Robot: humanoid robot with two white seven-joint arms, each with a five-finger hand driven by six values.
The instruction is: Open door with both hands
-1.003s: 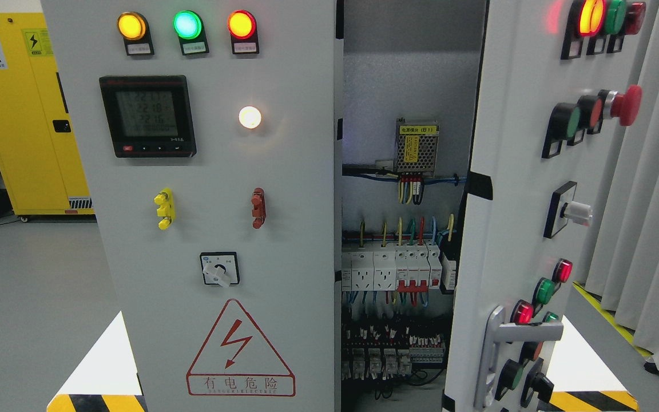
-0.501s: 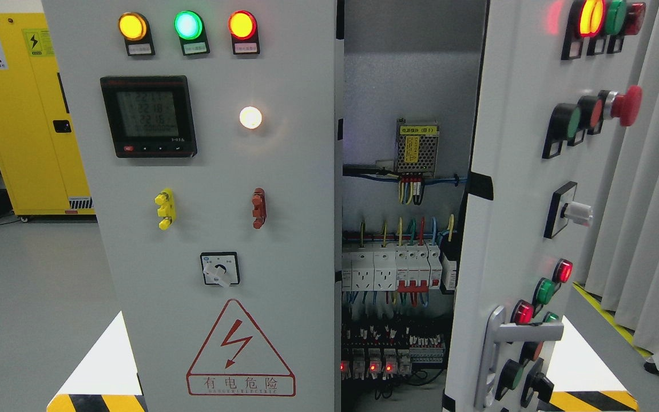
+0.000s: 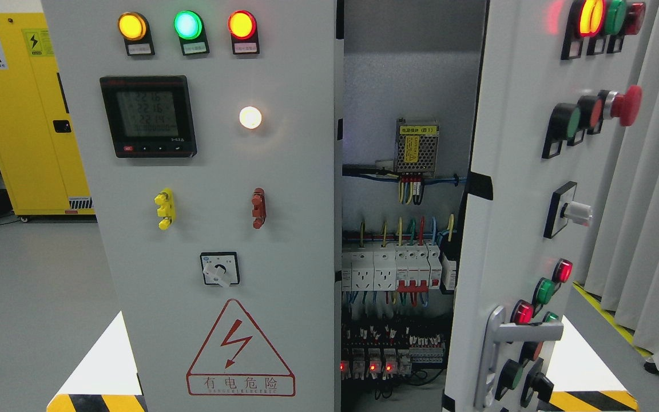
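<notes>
A grey electrical cabinet fills the head view. Its left door (image 3: 295, 189) faces me flat and closed, carrying three lit lamps, a black meter (image 3: 147, 116), a rotary switch (image 3: 219, 269) and a red warning triangle (image 3: 241, 349). The right door (image 3: 512, 189) stands swung out towards me, edge-on, with buttons, a red emergency stop (image 3: 626, 105) and a silver handle (image 3: 498, 349) low down. Between the doors the inside (image 3: 404, 86) shows a small power supply (image 3: 416, 146), white breakers (image 3: 398, 269) and coloured wires. Neither of my hands nor arms appears.
A yellow storage cabinet (image 3: 26, 114) stands at the far left on the grey floor (image 3: 26, 297). Grey curtains (image 3: 655, 217) hang at the right. Black-and-yellow hazard tape (image 3: 98, 402) marks the floor in front of the cabinet at both lower corners.
Small red indicator lights low inside the cabinet came on half a second ago and stay lit. The meter's digits changed. Doors have not moved.
</notes>
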